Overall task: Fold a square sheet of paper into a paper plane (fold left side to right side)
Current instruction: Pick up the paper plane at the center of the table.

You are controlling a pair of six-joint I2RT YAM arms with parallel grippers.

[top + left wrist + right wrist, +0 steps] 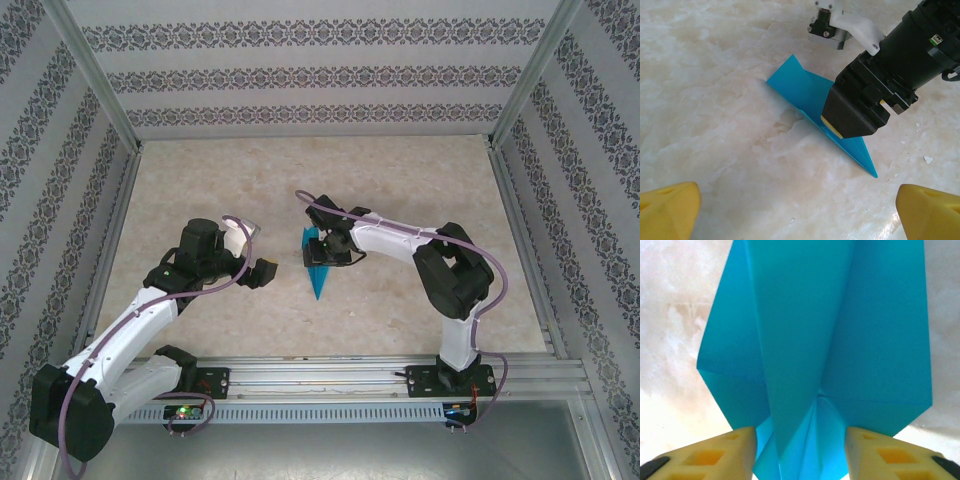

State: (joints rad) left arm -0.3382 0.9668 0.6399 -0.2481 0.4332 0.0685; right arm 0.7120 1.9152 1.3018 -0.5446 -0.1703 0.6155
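Top view: the plane lies mid-worktop, tip toward 6 o'clock. The right tool sits on its 12 o'clock end, and the left tool is at its 9 o'clock, apart.
Left wrist: the left tool is wide; the plane's tip points to 5 o'clock.
Right wrist: fingers flank the plane's ridge; whether they grip it I cannot tell.

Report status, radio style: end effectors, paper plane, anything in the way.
Left end effector open, holding nothing. Right end effector straddling the paper plane on the table, grip unconfirmed. Nothing seen blocking.

A pale marbled tabletop sits between grey damask-patterned walls.
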